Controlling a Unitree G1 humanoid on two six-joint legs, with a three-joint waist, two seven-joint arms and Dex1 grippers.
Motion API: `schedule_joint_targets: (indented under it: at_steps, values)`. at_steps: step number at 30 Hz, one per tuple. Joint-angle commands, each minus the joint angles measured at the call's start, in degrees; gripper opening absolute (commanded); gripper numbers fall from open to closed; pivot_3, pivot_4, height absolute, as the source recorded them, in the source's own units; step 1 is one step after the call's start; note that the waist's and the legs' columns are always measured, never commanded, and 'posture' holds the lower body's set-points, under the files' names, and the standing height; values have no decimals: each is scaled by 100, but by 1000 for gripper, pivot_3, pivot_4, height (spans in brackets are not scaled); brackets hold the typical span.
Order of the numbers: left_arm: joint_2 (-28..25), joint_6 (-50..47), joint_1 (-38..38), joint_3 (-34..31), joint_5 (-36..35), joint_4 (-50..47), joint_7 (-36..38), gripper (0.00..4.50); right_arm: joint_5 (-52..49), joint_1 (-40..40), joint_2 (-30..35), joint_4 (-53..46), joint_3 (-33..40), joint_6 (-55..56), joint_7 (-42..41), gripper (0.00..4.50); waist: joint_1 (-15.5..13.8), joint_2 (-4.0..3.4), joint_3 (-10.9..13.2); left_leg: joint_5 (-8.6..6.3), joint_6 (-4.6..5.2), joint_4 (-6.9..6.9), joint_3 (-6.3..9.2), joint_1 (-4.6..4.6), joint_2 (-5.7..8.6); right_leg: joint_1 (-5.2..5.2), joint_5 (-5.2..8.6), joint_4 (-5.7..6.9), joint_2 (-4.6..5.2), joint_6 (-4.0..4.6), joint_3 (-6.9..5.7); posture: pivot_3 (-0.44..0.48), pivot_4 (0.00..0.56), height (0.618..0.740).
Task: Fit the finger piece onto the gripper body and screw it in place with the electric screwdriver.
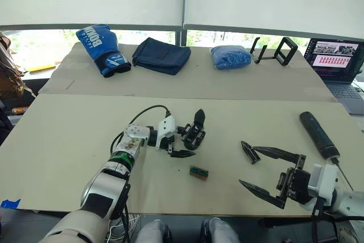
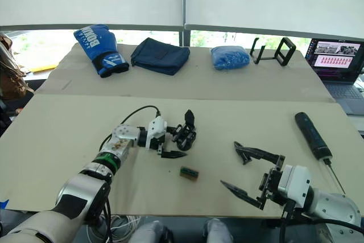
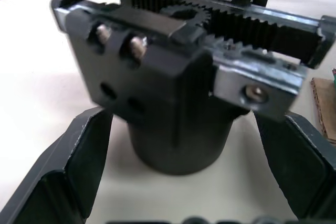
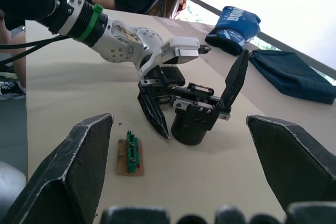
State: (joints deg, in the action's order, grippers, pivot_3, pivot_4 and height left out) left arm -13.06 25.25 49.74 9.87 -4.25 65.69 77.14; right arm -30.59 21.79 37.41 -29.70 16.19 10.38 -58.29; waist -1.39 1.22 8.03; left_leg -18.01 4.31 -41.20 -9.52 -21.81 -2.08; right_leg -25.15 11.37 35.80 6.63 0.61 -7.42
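Nearest the robot, its right hand hovers well above the tabletop with both black fingers spread wide and nothing between them, apparently ready to fetch a part. Just beyond its upper fingertip lies the finger piece, loose on the surface and not yet fitted. A small green component on a brown card sits between the two arms. To the left, the left hand is set around the gripper body, which stands upright on its stubby base with one pointed finger up; the wrist view shows the fingers flanking the base on either side with a gap visible, so they look open, likely about to steady it for assembly. The electric screwdriver lies untouched on the right, bit toward the robot. Farther back rest a blue boxing glove, a folded navy cloth, a blue bundle, a black stand and a laptop.
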Motion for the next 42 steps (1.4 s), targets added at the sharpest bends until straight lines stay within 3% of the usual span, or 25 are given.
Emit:
schedule_joint_targets:
  at_steps: [1,5,12,22,27,42]
  values:
    - [34,134,137,-90,90,117,47,3933,-49,127,-32,-233,169,43,83,4500,16,0,0,-1,1,-2,0,0,0,0,0,0,0,-2,1,0,150,740]
    - [60,185,146,-228,48,170,-15,2292,-36,215,-36,-237,182,84,102,4500,44,0,0,-2,3,-5,1,-1,0,-1,-1,1,2,-4,2,0,150,740]
    - [222,-234,-186,-589,-230,-449,-426,2298,-43,222,-25,-113,180,154,37,4500,39,1,0,-4,6,-8,2,-7,0,-3,-4,0,4,-8,2,0,150,740]
    - [397,-2429,-1975,-172,-141,-4497,-1989,2298,-46,245,-85,16,106,218,-125,4500,38,-1,1,-3,6,-17,7,-16,1,-2,-4,0,11,-18,26,0,150,740]
    - [294,-3117,-2524,241,-8,-5588,-2302,2298,-48,248,-115,39,73,221,-202,4500,36,-2,1,-3,5,-16,7,-14,1,-2,-4,1,11,-20,28,0,150,740]
    - [35,-2253,-1993,390,-8,-4344,-2220,2298,-26,286,-147,4,79,210,-227,4500,33,-3,1,-2,3,-12,7,-9,1,-2,-4,2,20,-19,24,0,150,740]
